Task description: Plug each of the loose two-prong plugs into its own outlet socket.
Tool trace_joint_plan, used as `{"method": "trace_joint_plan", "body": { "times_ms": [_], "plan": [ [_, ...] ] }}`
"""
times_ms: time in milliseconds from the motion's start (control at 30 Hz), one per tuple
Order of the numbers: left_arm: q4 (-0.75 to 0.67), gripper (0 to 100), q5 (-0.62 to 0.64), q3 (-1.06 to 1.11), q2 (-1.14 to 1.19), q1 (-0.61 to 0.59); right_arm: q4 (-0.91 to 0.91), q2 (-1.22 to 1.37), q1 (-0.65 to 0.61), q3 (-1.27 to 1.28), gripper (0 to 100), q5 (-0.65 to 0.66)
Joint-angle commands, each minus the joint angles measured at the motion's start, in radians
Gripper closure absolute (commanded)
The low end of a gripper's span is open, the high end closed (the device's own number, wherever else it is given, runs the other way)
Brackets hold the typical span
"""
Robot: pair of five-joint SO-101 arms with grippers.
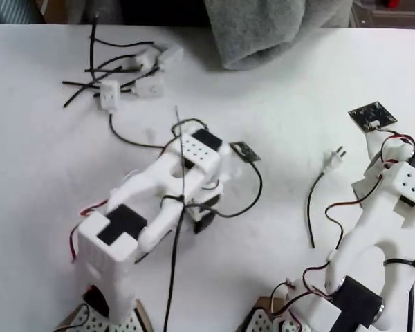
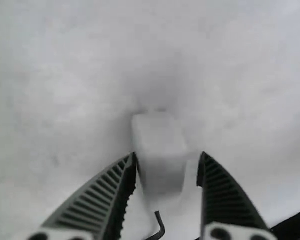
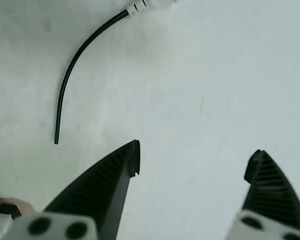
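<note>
White table (image 1: 41,173) with a cluster of corded outlet sockets (image 1: 111,95), one loose two-prong plug (image 1: 336,158), grey cloth (image 1: 263,31) at far edge.

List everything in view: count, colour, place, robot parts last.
table: one, white.
corded blocks: about four, white with black cords, clustered far left on the table.
block: one, white, between the left arm's jaws.
loose plug: one, white with black cord, lying nearer the right arm.
cloth: one, grey, at the table's far edge.
left arm: one, white and black, jaws opening around the block.
right arm: one, white and black, jaws open over bare table.
</note>
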Motion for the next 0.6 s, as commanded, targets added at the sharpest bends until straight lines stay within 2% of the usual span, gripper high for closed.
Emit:
{"method": "trace_joint_plan", "body": {
  "times_ms": [0,200,567],
  "plan": [
    [-0.009,75,0.000,-0.002,-0.090,-0.008,-0.010,-0.031,0.002,-0.014,66.5,0.003],
    [-0.025,75,-0.120,-0.017,-0.145,-0.142,-0.010,-0.031,0.002,-0.014,66.5,0.005],
    [-0.144,75,-0.324,-0.072,-0.001,-0.483,-0.010,-0.031,-0.001,-0.014,66.5,0.005]
  ]
}}
